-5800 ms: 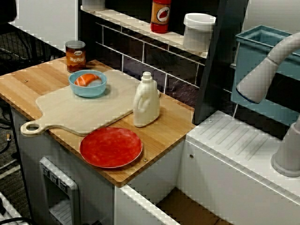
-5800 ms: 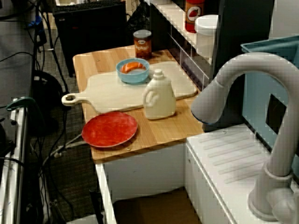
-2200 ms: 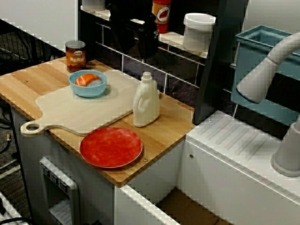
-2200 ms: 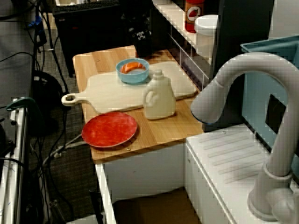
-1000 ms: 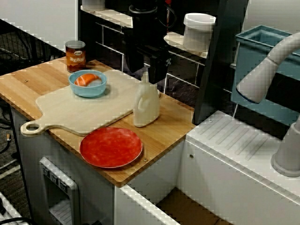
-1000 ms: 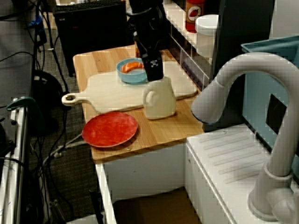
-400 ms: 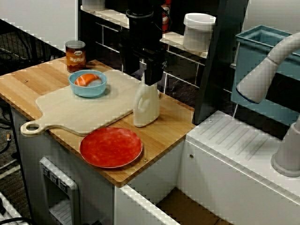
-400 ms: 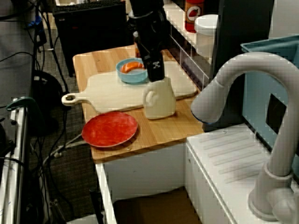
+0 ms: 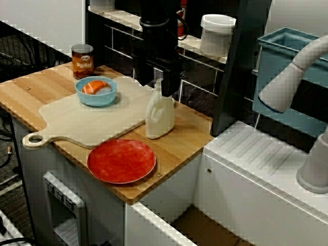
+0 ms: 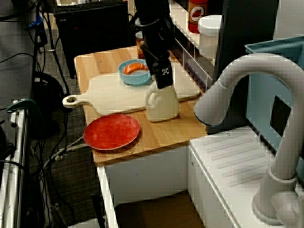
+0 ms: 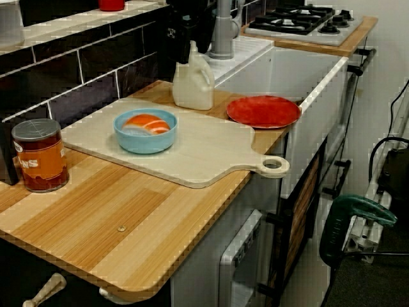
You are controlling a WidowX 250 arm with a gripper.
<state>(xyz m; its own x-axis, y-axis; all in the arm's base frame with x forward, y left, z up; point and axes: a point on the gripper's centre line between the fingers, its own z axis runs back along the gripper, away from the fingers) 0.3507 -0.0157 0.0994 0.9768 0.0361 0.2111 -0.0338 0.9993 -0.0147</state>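
The black gripper hangs straight down over the wooden counter, its fingers lowered on either side of the cap of a white jug. The fingers stand wide apart with the cap between them; they are not closed on it. The jug stands upright directly beneath the gripper, its handle side turned toward the counter's front edge.

In the view from the counter's front, the jug's base sits at the near corner of a pale cutting board that stretches away to the gripper's left. On that board, well left of the gripper, is a blue bowl holding an orange and white piece of food. Below the gripper and forward of the jug, a red plate lies flat on the counter, apart from the jug. Farthest left, past the bowl, stands a can. On the shelf behind and to the gripper's right sits a white tub.
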